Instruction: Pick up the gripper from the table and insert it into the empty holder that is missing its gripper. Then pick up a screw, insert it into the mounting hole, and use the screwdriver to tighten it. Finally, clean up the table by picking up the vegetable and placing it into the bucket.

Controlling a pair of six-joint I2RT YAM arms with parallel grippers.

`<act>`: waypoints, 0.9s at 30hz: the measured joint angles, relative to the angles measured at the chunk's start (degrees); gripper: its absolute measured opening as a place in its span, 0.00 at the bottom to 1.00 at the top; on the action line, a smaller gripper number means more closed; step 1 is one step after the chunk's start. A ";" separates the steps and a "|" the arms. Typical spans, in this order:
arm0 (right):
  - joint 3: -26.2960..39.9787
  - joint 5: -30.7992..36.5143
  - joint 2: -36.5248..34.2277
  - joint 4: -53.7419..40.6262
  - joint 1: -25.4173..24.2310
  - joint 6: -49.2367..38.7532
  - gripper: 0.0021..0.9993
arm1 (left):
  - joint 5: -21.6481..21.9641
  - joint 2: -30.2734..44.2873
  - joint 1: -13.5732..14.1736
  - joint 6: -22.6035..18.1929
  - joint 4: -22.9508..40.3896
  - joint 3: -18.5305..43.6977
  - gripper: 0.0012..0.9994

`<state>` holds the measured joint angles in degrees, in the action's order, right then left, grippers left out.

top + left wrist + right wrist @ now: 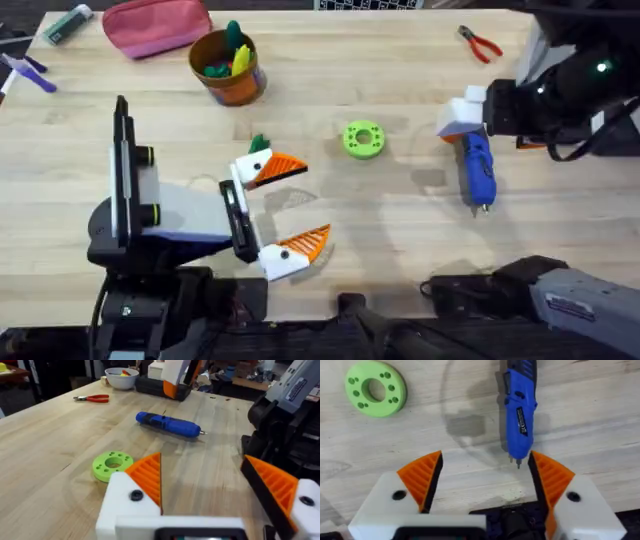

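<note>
— Screwdriver (477,172) position, please, taken from the lime-green disc (363,139).
— It is seen lying flat on the worktop (400,230), off to the right-arm side of the disc, well apart from it, its metal tip pointed toward the arms' bases.
— And the right gripper (485,477)?
— It is held above the screwdriver's tip end. Its jaws are spread wide with nothing between them; in its wrist view the metal tip is seen just beside one orange pad.
— The left gripper (282,208)?
— It is found on the left-arm side of the disc and nearer the bases. Its jaws are also opened wide and nothing is gripped. A small dark-green leafy piece (259,145) is glimpsed just beyond its upper finger; whether they touch cannot be told.
— The bucket (229,69)?
— It is stood beyond the disc and toward the left-arm side, with green and yellow items inside. A pink pouch (156,26) is set just beside it, and red-handled pliers (480,44) are laid far off on the right-arm side.
</note>
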<state>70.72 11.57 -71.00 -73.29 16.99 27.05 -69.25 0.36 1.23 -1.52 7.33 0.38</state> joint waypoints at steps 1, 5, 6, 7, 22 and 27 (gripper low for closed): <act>0.00 0.00 0.00 0.02 0.00 0.01 0.99 | 0.00 0.00 0.00 0.00 0.00 0.02 0.99; 0.00 0.02 0.00 0.02 0.00 0.02 0.99 | 0.00 0.00 0.00 0.00 0.00 0.02 0.99; 0.00 0.01 0.00 0.02 0.00 0.02 0.99 | 0.00 0.00 0.00 0.00 0.00 0.01 0.99; 0.00 0.02 0.00 0.03 0.00 0.02 0.99 | 0.00 0.00 0.00 0.00 0.00 0.00 0.99; -0.02 0.00 0.00 -0.05 0.00 0.04 0.99 | 0.02 0.00 0.00 -0.22 0.00 0.02 0.02; -0.02 0.01 0.00 0.20 0.00 0.02 0.99 | 0.02 0.00 0.00 -0.22 0.00 0.00 0.02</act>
<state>70.70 11.58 -71.00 -73.09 16.99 27.07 -69.23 0.36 1.23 -1.74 7.33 0.38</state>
